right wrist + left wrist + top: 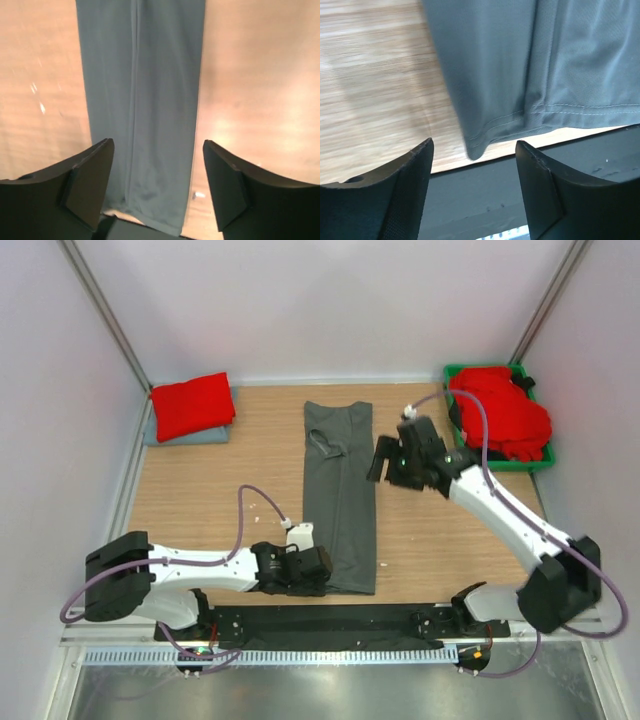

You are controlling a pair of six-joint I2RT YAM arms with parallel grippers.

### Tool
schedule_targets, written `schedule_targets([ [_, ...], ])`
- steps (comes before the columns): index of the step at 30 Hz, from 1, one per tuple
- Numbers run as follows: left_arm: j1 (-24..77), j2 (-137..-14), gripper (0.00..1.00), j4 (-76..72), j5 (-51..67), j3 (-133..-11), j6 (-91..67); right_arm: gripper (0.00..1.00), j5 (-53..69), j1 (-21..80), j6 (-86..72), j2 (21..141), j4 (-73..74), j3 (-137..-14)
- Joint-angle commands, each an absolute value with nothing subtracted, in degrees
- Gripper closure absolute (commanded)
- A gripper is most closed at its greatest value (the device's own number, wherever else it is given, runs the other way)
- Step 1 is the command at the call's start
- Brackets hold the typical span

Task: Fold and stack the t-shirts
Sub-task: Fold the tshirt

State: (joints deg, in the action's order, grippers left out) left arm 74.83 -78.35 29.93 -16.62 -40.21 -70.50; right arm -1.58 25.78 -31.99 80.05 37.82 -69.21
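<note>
A dark charcoal grey t-shirt (339,495) lies folded into a long narrow strip down the middle of the table. My left gripper (322,568) is open and empty at the strip's near left corner; the left wrist view shows that hem corner (475,150) just ahead of the open jaws. My right gripper (382,462) is open and empty just right of the strip's upper part; the right wrist view looks along the strip (145,100). A folded red t-shirt (192,405) lies on a pale blue-grey one (190,436) at the back left.
A green bin (545,462) at the back right holds a heap of red t-shirts (500,412). A black strip (330,620) runs along the table's near edge between the arm bases. White walls enclose the table on three sides.
</note>
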Motion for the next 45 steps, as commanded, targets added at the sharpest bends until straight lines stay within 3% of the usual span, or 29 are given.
schedule_targets([
  [1, 75.4, -74.7, 0.32, 35.0, -21.3, -42.5, -71.0, 0.24, -1.5, 32.7, -43.0, 72.5, 35.4, -50.6],
  [5, 75.3, -72.2, 0.3, 36.0, -24.5, -42.0, -71.0, 0.3, -3.0, 41.1, -53.5, 61.6, 33.4, -39.8],
  [10, 75.3, -72.5, 0.32, 35.6, -26.4, -41.8, -70.7, 0.41, -3.7, 45.9, -58.9, 56.2, 32.1, -31.4],
  [19, 75.3, -76.5, 0.35, 32.6, -27.6, -41.6, -70.8, 0.45, -6.4, 56.7, -65.9, 60.6, 28.1, -29.0],
  [29, 75.3, -78.7, 0.4, 28.5, -25.6, -39.5, -71.9, 0.56, -8.4, 60.3, -68.3, 64.9, 25.9, -27.9],
  [32, 75.3, -79.5, 0.52, 27.3, -25.1, -38.7, -72.2, 0.67, -8.6, 60.6, -68.5, 65.1, 26.2, -27.9],
  [35, 75.3, -80.6, 0.71, 26.8, -24.8, -38.6, -72.2, 0.77, -9.1, 60.8, -68.6, 64.7, 27.2, -27.9],
  [36, 75.3, -81.2, 0.83, 26.8, -24.7, -38.7, -72.2, 0.8, -9.5, 60.8, -68.7, 64.3, 28.1, -27.9],
  [39, 75.3, -81.7, 1.0, 26.8, -24.6, -38.8, -72.3, 0.85, -10.2, 61.0, -69.2, 62.8, 29.8, -27.8],
  [45, 75.3, -81.0, 1.0, 27.4, -24.3, -38.0, -73.7, 0.9, -11.8, 61.1, -71.0, 58.6, 34.5, -26.0],
])
